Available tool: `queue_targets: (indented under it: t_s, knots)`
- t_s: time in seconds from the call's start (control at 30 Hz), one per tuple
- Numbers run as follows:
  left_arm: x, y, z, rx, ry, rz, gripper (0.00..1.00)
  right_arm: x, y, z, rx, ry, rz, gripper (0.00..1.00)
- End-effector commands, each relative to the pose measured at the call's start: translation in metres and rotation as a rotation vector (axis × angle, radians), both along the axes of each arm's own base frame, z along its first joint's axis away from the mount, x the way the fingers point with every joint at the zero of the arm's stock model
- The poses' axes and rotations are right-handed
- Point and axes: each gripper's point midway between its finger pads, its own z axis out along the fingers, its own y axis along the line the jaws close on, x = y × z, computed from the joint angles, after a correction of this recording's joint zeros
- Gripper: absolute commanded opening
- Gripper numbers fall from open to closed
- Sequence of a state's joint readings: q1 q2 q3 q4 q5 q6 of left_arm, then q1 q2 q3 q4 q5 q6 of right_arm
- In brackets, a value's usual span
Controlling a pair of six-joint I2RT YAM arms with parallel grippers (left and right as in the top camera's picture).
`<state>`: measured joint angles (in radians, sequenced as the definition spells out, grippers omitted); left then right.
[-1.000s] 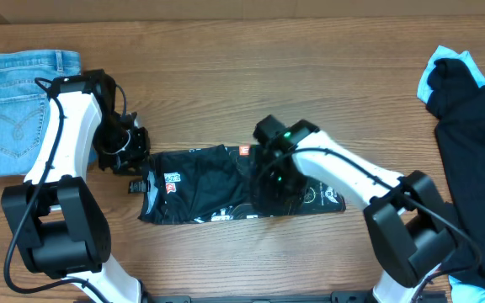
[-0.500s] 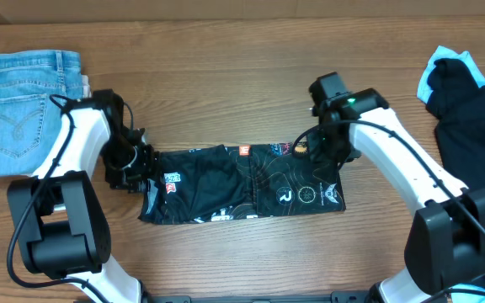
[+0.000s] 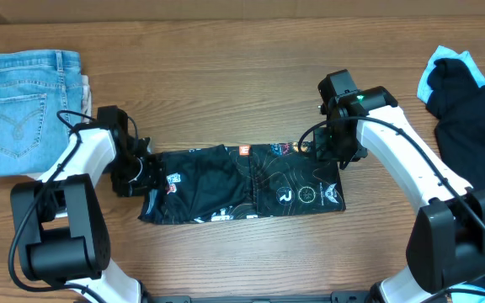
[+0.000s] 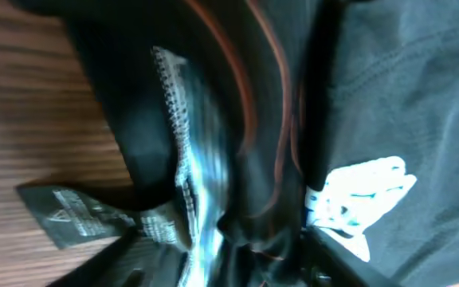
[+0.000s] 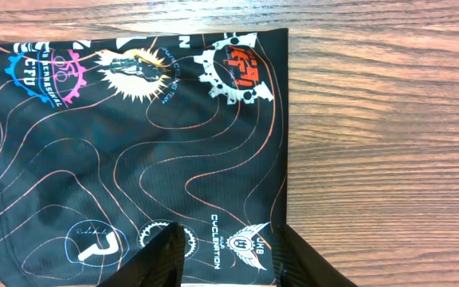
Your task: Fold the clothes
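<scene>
Overhead, folded jeans [image 3: 23, 101] lie far left of the jersey [image 3: 226, 189], a long flat band in the middle of the bench [image 3: 226, 76]. At the jersey's left end, the left tool [image 3: 137, 174] presses into bunched cloth beside a loose label [image 4: 62, 214]. Its wrist view is blurred, so I cannot tell whether it grips. Over the jersey's upper right corner the right tool [image 3: 337, 151] hovers, fingers apart, holding nothing. Far right of the jersey lie dark clothes [image 3: 478, 151]. The step in hand is probably the crosswise fold. Next comes a firm pinch on one end and a pull to the left.
</scene>
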<state>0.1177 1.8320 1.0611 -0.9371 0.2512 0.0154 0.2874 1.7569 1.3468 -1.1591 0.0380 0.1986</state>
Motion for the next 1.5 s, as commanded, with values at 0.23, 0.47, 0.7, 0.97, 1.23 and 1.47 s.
queue_targets:
  t_s: [0.23, 0.47, 0.7, 0.97, 1.23, 1.47]
  knots:
    - [-0.017, -0.032, -0.006, -0.154, 0.033, -0.029, 0.10, 0.006, -0.002, 0.009, 0.001, -0.033, -0.017, 0.40]
    - [0.000, -0.010, 0.006, -0.123, 0.002, 0.017, 0.04, 0.006, -0.002, 0.009, 0.000, -0.033, -0.017, 0.40]
    - [0.033, 0.067, 0.048, 0.003, -0.072, 0.160, 0.04, 0.008, -0.010, 0.009, -0.001, -0.034, -0.045, 0.39]
    - [0.065, 0.135, 0.107, 0.079, -0.203, 0.334, 0.04, 0.015, -0.048, 0.009, -0.030, -0.040, -0.147, 0.39]
    - [0.065, 0.074, 0.129, -0.069, -0.158, 0.240, 0.04, 0.017, -0.060, 0.009, -0.031, -0.040, -0.182, 0.39]
    - [0.049, -0.009, 0.133, -0.142, -0.054, 0.053, 0.04, 0.017, -0.060, 0.009, -0.031, -0.040, -0.179, 0.39]
